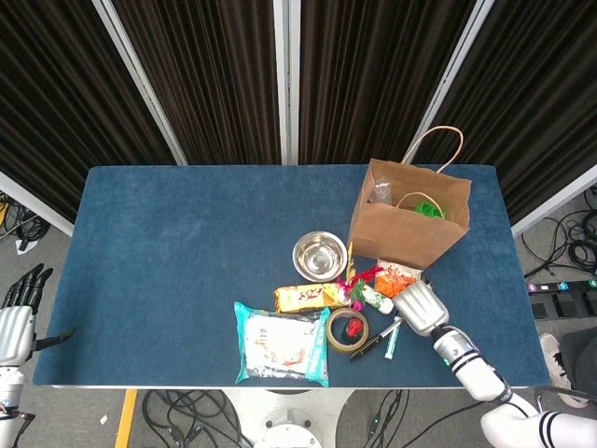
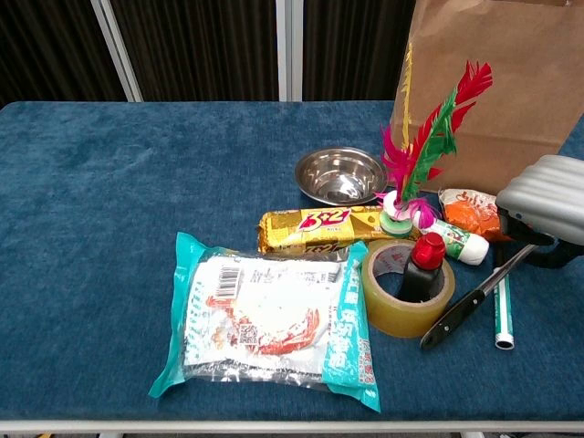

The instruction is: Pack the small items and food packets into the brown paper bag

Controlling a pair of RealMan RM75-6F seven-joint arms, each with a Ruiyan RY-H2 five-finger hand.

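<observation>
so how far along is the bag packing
Barely begun. The brown paper bag holds something green and a clear item. The right hand grips a black-handled knife, its handle low beside the tape roll. Left on the table: noodle packet, yellow snack bar, shuttlecock, steel bowl, orange packet.

The right robot hand [image 2: 547, 203] has a ribbed silver-grey back, black fingers [image 2: 538, 248] and a white forearm.
</observation>
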